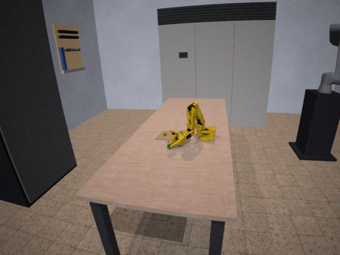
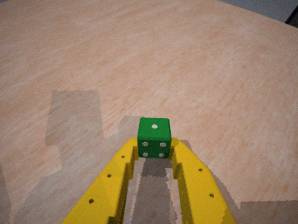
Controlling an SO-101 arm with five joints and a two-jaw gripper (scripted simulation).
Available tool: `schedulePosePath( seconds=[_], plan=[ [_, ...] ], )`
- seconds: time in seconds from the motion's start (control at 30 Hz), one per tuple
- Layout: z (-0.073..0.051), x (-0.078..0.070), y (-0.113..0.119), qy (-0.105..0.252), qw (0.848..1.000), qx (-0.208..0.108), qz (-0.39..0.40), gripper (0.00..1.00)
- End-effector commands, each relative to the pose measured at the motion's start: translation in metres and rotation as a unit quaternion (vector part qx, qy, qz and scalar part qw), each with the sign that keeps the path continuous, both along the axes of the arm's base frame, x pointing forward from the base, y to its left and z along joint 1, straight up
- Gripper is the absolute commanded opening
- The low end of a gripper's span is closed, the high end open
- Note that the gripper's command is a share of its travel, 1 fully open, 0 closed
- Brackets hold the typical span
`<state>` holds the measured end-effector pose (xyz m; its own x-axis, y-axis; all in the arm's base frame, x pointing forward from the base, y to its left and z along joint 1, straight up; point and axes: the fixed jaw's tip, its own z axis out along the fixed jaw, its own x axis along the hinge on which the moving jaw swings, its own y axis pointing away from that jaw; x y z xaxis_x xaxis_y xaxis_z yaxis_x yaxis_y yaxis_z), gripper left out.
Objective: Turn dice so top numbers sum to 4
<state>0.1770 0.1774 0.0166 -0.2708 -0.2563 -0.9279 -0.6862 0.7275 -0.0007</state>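
My gripper is shut on a green die, held between the yellow fingertips a little above the bare table, in front of the mat. In the wrist view the die shows one pip on its upper face and four pips on the face toward the camera. The tan mat lies flat on the table to the left of the arm. A yellow die rests on the mat. I cannot make out a third die; the arm hides part of the mat.
The arm's yellow base stands on the wooden table right of the mat. The table's left edge runs close beyond the mat. A dark cabinet stands left of the table and grey cupboards behind it.
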Motion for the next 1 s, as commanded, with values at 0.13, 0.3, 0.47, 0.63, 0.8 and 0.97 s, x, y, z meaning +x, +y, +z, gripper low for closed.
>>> schedulePosePath(
  seconds=[0.13,0.3,0.47,0.63,0.8,0.97],
  plan=[
    [0.0051,0.0028,0.0048,-0.013,1.0,0.02,0.001,0.0],
    [0.0048,0.0028,0.0049,-0.013,1.0,0.02,0.001,0.0],
    [0.0023,0.0029,0.0049,-0.013,1.0,0.02,0.001,0.0],
    [0.0002,0.0029,0.005,-0.013,1.0,0.02,0.001,0.0],
    [0.0001,0.0029,0.005,-0.013,1.0,0.02,0.001,0.0],
    [0.0001,0.0029,0.005,-0.013,1.0,0.02,0.001,0.02]
  ],
)
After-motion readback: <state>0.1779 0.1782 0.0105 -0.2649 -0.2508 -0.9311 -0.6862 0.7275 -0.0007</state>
